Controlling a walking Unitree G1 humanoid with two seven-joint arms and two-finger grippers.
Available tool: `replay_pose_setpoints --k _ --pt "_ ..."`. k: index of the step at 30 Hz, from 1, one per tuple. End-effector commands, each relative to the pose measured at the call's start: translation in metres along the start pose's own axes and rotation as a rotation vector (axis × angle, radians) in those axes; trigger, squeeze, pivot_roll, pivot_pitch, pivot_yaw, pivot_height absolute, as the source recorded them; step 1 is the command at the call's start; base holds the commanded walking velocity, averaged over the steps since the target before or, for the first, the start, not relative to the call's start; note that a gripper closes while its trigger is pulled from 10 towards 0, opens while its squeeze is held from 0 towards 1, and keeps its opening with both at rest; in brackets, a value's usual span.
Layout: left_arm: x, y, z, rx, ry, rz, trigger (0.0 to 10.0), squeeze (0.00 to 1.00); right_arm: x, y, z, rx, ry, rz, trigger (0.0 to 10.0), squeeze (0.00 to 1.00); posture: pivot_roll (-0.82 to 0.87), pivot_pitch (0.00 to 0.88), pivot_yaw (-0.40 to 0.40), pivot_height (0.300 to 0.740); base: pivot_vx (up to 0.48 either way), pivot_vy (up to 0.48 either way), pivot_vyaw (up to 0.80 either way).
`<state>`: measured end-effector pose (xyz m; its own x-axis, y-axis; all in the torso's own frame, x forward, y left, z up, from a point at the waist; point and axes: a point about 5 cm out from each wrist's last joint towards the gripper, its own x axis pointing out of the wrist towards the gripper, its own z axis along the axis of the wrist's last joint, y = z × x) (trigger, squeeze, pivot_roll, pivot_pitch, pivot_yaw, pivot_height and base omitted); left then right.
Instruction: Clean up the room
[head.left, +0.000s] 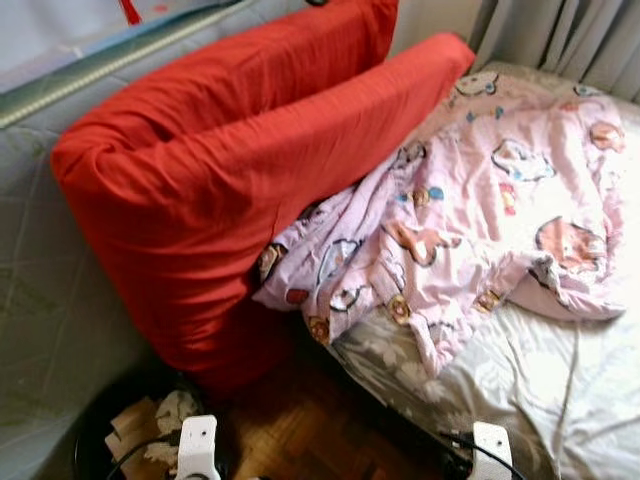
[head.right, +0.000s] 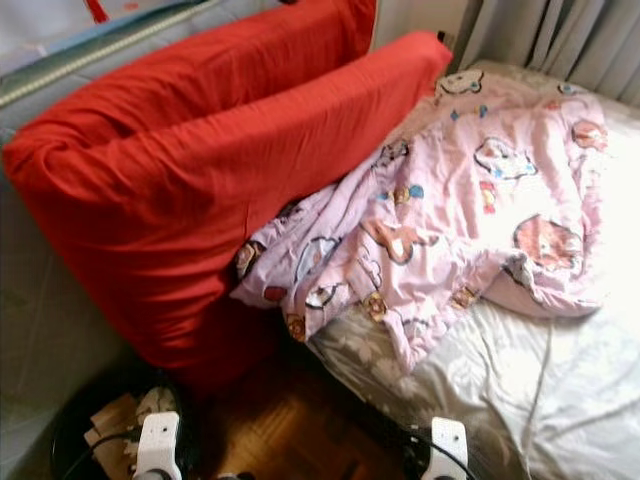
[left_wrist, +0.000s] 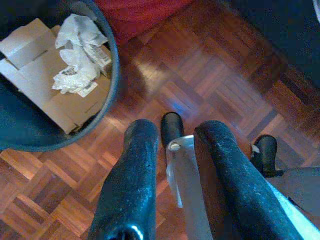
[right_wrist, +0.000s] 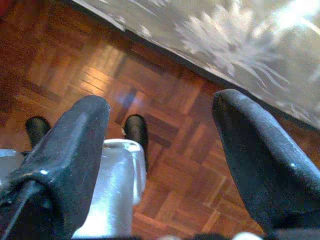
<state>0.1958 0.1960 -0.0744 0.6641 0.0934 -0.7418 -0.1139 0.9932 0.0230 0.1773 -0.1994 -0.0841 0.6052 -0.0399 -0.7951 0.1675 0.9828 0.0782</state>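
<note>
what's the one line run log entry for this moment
scene: red mattress, pink blanket on bed | bin by left gripper | right gripper open | both moving

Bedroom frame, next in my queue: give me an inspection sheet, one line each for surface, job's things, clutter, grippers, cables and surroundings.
Surface: bed with grey patterned sheet; dark parquet floor beside it.
Job's things: pink cartoon blanket crumpled on the bed, one corner hanging over the edge; one folded red mattress leaning against the grey wall panel, reaching down to the floor.
Clutter: dark bin on the floor holding cardboard and crumpled paper.
Grippers: left gripper and right gripper both low over the floor, fingers apart, holding nothing.
Cables: thin black cable by the right arm.
Surroundings: grey curtain behind the bed.
</note>
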Motion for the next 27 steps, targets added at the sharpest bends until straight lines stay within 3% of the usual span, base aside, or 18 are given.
replay_pose_setpoints --k 1,27 --pt "-0.0031 0.0039 -0.0121 0.008 0.039 0.006 10.0 0.00 -0.0011 0.0018 -0.0069 -0.003 0.022 0.009 10.0 0.00 0.05 0.142 -0.008 0.740 0.247 0.000 0.00" --pt "-0.0033 0.0054 -0.0124 0.001 0.040 0.011 10.0 0.00 -0.0010 0.0024 -0.0072 -0.004 0.025 0.015 10.0 0.00 0.04 0.137 -0.007 0.740 0.251 0.000 0.00"
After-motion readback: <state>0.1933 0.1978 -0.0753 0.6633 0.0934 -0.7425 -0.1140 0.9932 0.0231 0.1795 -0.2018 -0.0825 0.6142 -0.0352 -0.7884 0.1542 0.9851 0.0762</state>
